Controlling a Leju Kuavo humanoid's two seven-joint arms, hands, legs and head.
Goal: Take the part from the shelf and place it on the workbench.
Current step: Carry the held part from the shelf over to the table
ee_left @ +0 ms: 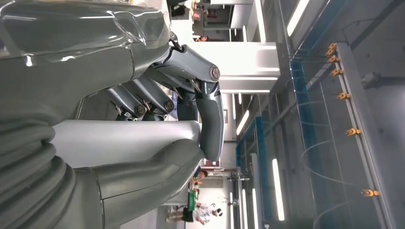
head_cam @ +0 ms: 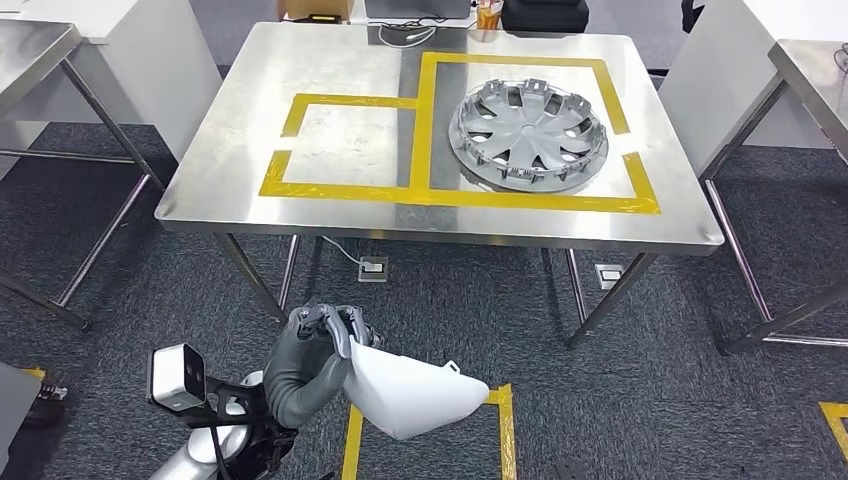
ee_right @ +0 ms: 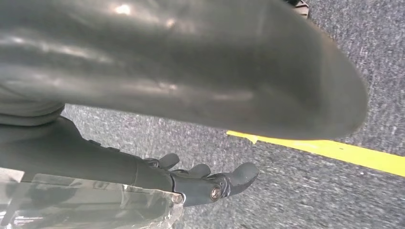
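Low in front of the workbench (head_cam: 200,205), I see the white part (head_cam: 410,395) clamped in my left hand (head_cam: 325,335) above the carpet; up close, its fingers (ee_left: 143,102) and thumb pinch the edge. My right hand (ee_right: 200,179) hangs over the carpet, fingers extended and apart, holding nothing, while a silver hubcap (head_cam: 528,135) lies on the bench inside yellow tape.

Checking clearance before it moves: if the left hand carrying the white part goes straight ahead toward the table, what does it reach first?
Likely the near edge of the steel workbench. The left hand holds the white part low over the carpet, apparently below tabletop height, though depth is unclear.
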